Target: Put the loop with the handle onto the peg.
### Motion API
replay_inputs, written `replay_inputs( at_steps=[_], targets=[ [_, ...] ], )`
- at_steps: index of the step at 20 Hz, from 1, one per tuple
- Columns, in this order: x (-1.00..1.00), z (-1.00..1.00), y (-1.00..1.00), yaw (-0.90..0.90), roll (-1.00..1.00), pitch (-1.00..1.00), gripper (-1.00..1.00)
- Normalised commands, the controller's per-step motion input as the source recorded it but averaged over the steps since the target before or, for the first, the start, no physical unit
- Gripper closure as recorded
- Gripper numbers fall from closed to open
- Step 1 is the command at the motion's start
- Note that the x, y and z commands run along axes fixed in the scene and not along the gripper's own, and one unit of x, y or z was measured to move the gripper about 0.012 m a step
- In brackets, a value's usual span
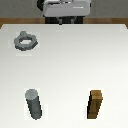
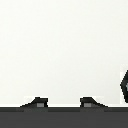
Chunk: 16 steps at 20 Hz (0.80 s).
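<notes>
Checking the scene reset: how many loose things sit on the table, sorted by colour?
Grey: 2, the ring and the round peg
Brown: 1, the wooden block
Total: 3

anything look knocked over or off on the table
Nothing stands out. The loop with the handle lies flat; the peg and brown block stand upright and apart on the white table.

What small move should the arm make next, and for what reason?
Probably move the gripper over the loop with the handle, then descend to grasp it. The loop lies flat on the white table, untouched, far from the peg. The gripper holds nothing, its fingertips apart.
</notes>
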Motion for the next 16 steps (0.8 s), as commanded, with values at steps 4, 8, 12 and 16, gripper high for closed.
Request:
replay_inputs(
  at_steps=[4,8,12,16],
  targets=[
    [0.00,0.00,0.00,0.00,0.00,0.00,-1.00],
    [0.00,0.00,-0.50,0.00,0.00,0.00,-1.00],
    [0.00,0.00,-1.00,0.00,0.00,0.00,-1.00],
    [0.00,0.00,-1.00,0.00,0.00,0.00,-1.00]
  ],
)
